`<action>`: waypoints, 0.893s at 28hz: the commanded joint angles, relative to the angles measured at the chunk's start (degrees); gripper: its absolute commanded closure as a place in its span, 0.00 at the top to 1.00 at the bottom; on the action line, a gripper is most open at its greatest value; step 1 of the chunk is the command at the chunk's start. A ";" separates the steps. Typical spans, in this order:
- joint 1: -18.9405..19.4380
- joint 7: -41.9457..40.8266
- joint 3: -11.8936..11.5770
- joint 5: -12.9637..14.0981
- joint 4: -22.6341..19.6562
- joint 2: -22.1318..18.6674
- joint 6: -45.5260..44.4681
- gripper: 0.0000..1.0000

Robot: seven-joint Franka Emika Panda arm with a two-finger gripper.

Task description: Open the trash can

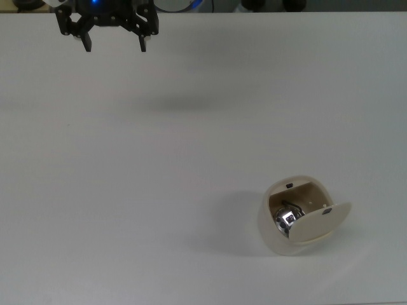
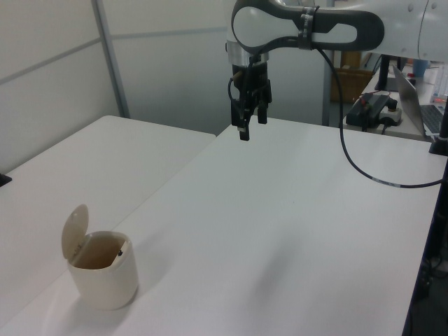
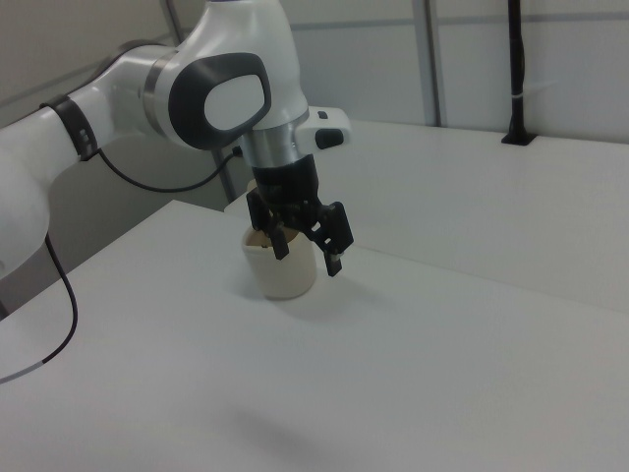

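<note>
Top view: gripper (image 1: 114, 46) fingers spread wide, empty, hanging high over the table (image 1: 191, 146) at the top view's upper left. Trash can (image 1: 299, 216) sits well apart at the top view's lower right, lid (image 1: 321, 223) already flipped up. Main risk: any return pass clips the lid shut or tips the light bin.

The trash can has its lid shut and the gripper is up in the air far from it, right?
Not quite. The trash can has its lid open, standing up from the rim, as the left view shows. The rest holds: the gripper is up in the air far from it.
</note>
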 commanded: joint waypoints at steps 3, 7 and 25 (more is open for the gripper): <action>0.10 1.23 -0.10 0.06 -0.28 0.03 -0.95 1.00; 0.10 1.24 -0.10 0.14 -0.28 0.03 -1.04 1.00; 1.85 1.24 0.26 0.23 -0.37 0.11 -2.88 1.00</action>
